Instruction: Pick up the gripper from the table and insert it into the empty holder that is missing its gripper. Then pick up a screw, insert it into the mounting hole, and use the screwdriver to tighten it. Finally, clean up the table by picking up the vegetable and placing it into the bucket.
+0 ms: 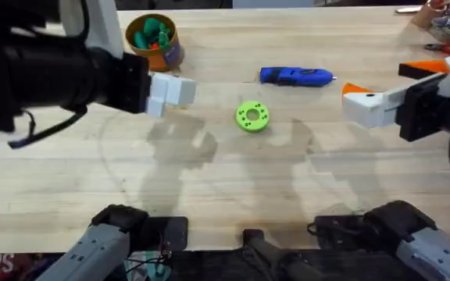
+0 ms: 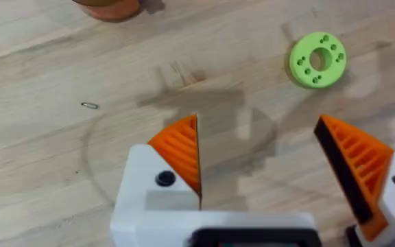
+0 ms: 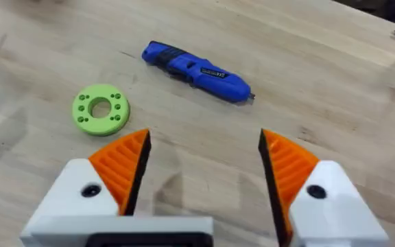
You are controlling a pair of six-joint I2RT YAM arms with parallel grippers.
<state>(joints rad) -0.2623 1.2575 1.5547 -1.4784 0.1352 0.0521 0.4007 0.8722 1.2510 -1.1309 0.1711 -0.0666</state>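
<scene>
Both grippers hang wide and empty above the bench [image 1: 287, 179]: the left gripper [image 2: 262, 158] near the lime-green ring [image 2: 317, 60], the right gripper [image 3: 204, 165] near the screwdriver [image 3: 196, 71], which lies flat just beyond that ring. The bucket [image 1: 153, 42] stands at the far left, holding green pieces.

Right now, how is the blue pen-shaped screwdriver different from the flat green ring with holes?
The bright blue pen-shaped screwdriver is long and thin with a short silver tip; the flat lime-green ring is round, with a big middle hole and little holes around it. The screwdriver lies farther from the arms' bases, the ring nearer. Both rest flat on the pale wood table, with neither held by a gripper.
</scene>
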